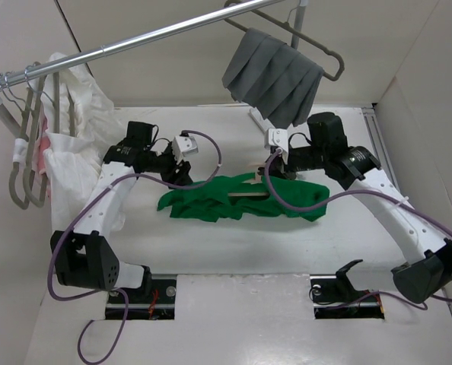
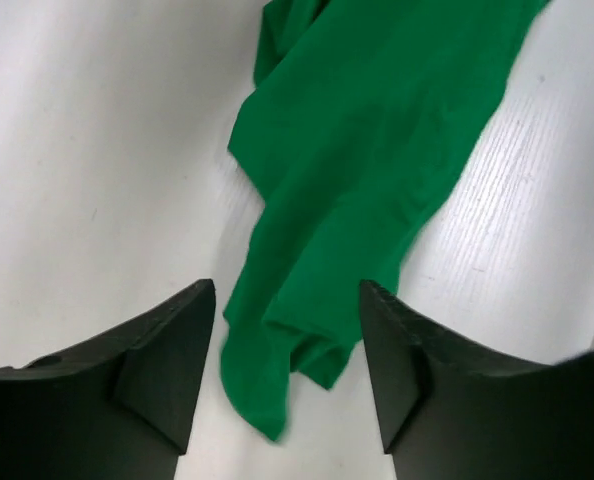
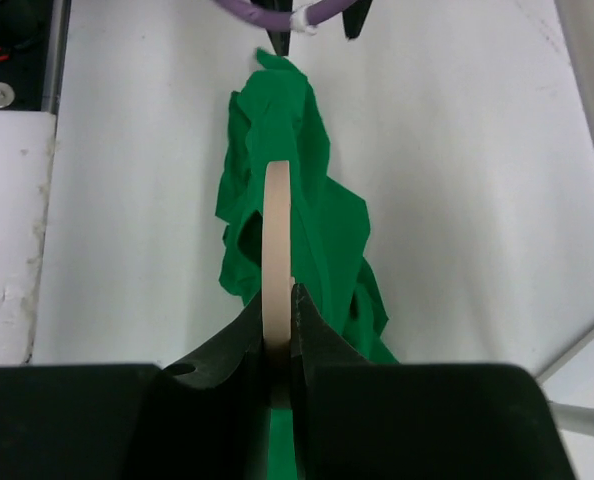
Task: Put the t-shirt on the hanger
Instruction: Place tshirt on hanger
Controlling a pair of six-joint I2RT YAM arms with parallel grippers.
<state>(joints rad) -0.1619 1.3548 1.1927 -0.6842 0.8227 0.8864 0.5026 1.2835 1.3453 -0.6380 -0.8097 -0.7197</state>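
Top external view hid most of the hanger [image 1: 248, 195]. A short cream strip showed at frame centre, and the neck and hook showed beside the right gripper. The rest was buried in the crumpled t-shirt [image 1: 203, 204], which hung from the hanger above the white worktop [image 1: 233, 251] between the two arms.

On the left of the frame, the left arm [image 1: 97, 205] rose from its base at lower left, bent, and reached right to the shirt's left end. Its jaws were dark and hard to make out there. The left wrist view showed the left jaws spread, with one of the fingers [image 2: 167, 370] at each lower corner. The green cloth's tip lay between them, and whether it touched either could not be told. The shirt ran off the top edge of that frame.

On the right, the right arm [image 1: 393, 211] came up from lower right and folded back toward centre, its wrist housing covering its jaws. The right wrist view showed the right jaws pinching the hanger, seen edge-on as a narrow cream arc. The arc's near end was lost between the fingers, and green folds lay on both sides of it.
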